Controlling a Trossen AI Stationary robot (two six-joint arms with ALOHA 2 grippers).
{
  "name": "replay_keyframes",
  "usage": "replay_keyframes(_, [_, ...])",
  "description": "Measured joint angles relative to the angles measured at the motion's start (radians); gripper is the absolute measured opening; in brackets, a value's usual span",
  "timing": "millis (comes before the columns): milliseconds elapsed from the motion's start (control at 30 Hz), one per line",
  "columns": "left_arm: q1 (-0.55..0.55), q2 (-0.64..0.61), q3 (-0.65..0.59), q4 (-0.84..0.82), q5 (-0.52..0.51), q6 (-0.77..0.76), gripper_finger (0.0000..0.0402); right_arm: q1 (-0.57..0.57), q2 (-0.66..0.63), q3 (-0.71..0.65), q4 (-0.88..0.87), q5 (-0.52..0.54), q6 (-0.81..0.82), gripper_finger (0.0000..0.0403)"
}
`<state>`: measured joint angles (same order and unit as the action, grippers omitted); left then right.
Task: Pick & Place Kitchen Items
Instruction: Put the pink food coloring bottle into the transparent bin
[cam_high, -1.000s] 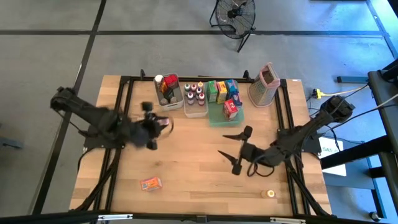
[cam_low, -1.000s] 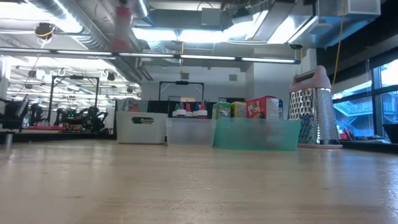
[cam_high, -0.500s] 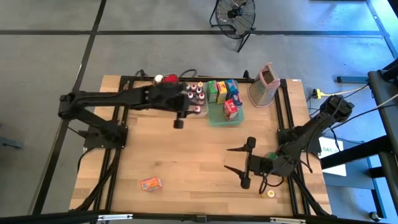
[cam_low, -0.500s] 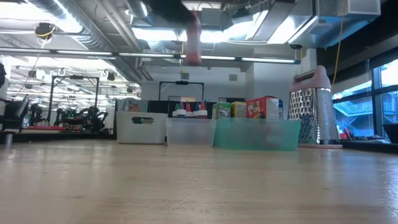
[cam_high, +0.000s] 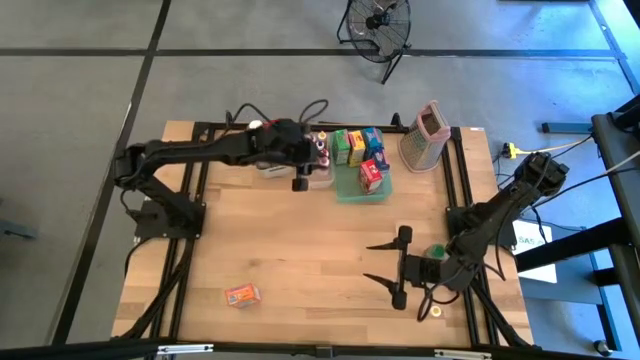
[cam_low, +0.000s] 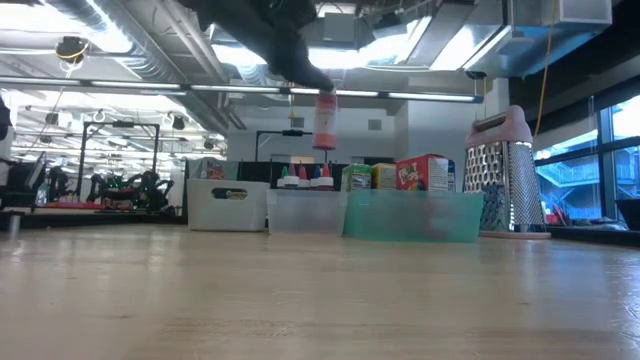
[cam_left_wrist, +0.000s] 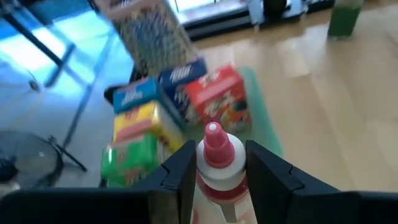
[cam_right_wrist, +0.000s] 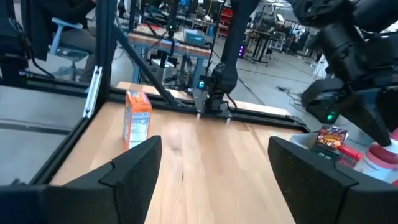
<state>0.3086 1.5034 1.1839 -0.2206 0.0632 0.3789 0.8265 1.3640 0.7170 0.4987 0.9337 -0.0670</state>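
High view: the left gripper (cam_high: 299, 178) hangs at the middle clear plastic bin (cam_high: 314, 182), at twelve o'clock on the wooden desk (cam_high: 300, 250); an orange packet (cam_high: 242, 295) lies loose at seven o'clock and a small yellow-capped jar (cam_high: 436, 312) at five o'clock, so at least two items remain. Low view: the red-capped squeeze bottle (cam_low: 324, 120) hangs above the bins. Left wrist view: the fingers (cam_left_wrist: 177, 171) clamp that bottle. Right wrist view: the right gripper (cam_right_wrist: 205, 165) waits, fingers spread wide, facing the packet.
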Motion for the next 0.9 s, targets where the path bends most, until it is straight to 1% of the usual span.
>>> replay_keyframes(100, [0.058, -0.003, -0.018, -0.02, 0.051, -0.019, 0.011, 0.0, 0.0, 0.0, -0.026, 0.0, 0.005, 0.0297])
replay_keyframes(167, [0.089, -0.006, -0.071, 0.016, 0.084, -0.03, 0.011, 0.0, 0.0, 0.0, -0.036, 0.0, 0.004, 0.0297])
replay_keyframes(233, [0.118, -0.026, -0.147, 0.068, 0.094, -0.05, 0.011, -0.004, 0.0, 0.0, -0.04, 0.0, 0.004, 0.0297])
replay_keyframes(333, [0.147, -0.071, -0.281, 0.269, 0.099, -0.086, 0.011, -0.009, 0.001, 0.0, -0.051, 0.003, 0.007, 0.0297])
replay_keyframes(433, [0.159, -0.111, -0.419, 0.484, 0.097, -0.138, 0.011, -0.016, 0.001, 0.0, -0.059, 0.03, 0.007, 0.0297])
replay_keyframes(500, [0.159, -0.135, -0.48, 0.565, 0.092, -0.156, 0.011, -0.025, 0.001, 0.0, -0.064, 0.039, 0.007, 0.0297])
replay_keyframes(567, [0.158, -0.145, -0.508, 0.585, 0.081, -0.168, 0.011, -0.035, 0.001, 0.0, -0.073, 0.039, 0.007, 0.0297])
replay_keyframes(633, [0.158, -0.146, -0.519, 0.576, 0.055, -0.194, 0.011, -0.047, 0.001, 0.0, -0.075, 0.039, 0.008, 0.0297])
replay_keyframes(700, [0.151, -0.146, -0.52, 0.578, 0.008, -0.223, 0.011, -0.058, 0.001, 0.0, -0.081, 0.039, 0.019, 0.0297])
replay_keyframes(900, [0.081, -0.14, -0.519, 0.578, -0.223, -0.28, 0.011, -0.084, 0.001, 0.0, -0.101, 0.034, 0.06, 0.0297])
